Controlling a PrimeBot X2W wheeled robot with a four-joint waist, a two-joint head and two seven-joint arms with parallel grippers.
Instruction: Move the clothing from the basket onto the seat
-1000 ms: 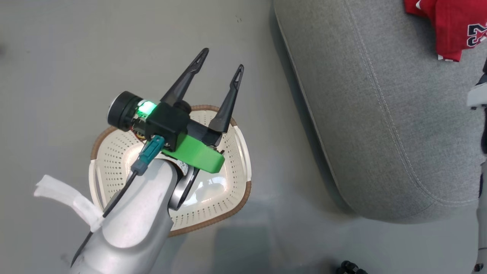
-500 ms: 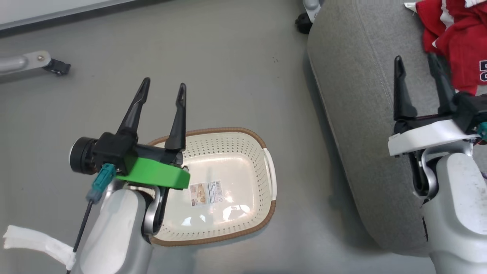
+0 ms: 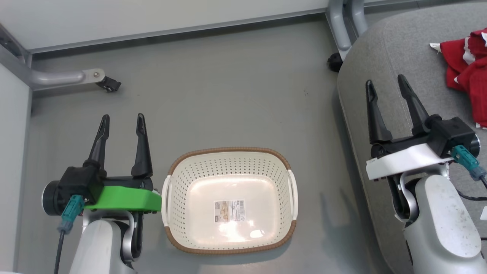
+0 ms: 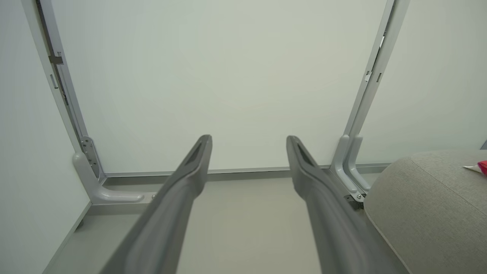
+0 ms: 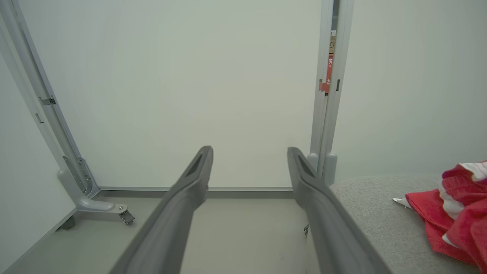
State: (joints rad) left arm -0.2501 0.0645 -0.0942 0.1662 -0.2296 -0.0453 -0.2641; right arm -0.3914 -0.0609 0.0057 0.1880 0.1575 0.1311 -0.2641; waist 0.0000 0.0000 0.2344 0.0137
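The cream basket (image 3: 229,164) with its brown rim sits on the grey floor, holding nothing but a label on its bottom. The red clothing (image 3: 467,68) with white trim lies on the grey seat (image 3: 384,53) at the right edge; it also shows as red clothing (image 5: 454,211) on the seat (image 5: 374,213) in the right wrist view. My left gripper (image 3: 121,119) stands open just left of the basket, with nothing between its fingers. Over the seat's left edge, my right gripper (image 3: 385,80) is open too, apart from the clothing.
White partition panels on grey metal legs with castors (image 3: 108,83) stand at the back. A second leg (image 3: 339,34) rises beside the seat's far corner. In the left wrist view the seat (image 4: 426,201) lies to the right.
The head camera has swung, so the whole picture has shifted. My left gripper has come off the basket to its left side. My right gripper has come into view and drawn back from the clothing.
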